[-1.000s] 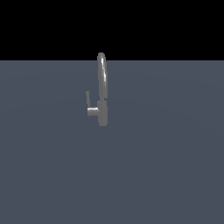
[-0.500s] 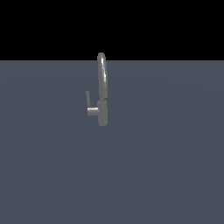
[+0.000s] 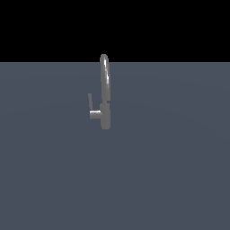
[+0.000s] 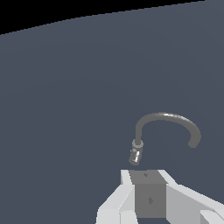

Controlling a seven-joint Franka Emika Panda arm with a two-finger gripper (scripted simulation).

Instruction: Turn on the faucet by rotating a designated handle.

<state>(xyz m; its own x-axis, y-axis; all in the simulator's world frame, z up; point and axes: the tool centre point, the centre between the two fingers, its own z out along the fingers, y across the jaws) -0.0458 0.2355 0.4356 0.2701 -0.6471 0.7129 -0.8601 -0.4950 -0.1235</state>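
Note:
The grey faucet (image 3: 105, 94) stands alone on the flat grey surface, its tall arched spout rising from a short body. The handle (image 3: 90, 101) is a thin lever pointing up from a short stub on the exterior view's left of the body. No arm or gripper shows in the exterior view. In the wrist view the faucet (image 4: 166, 120) is seen from above, with the handle's stub (image 4: 135, 156) lying just beyond my gripper (image 4: 147, 173). The white fingers (image 4: 127, 177) sit together with no gap showing and touch nothing.
A flat dark grey surface (image 3: 170, 170) stretches around the faucet, ending in a black background behind it. No other objects are in view.

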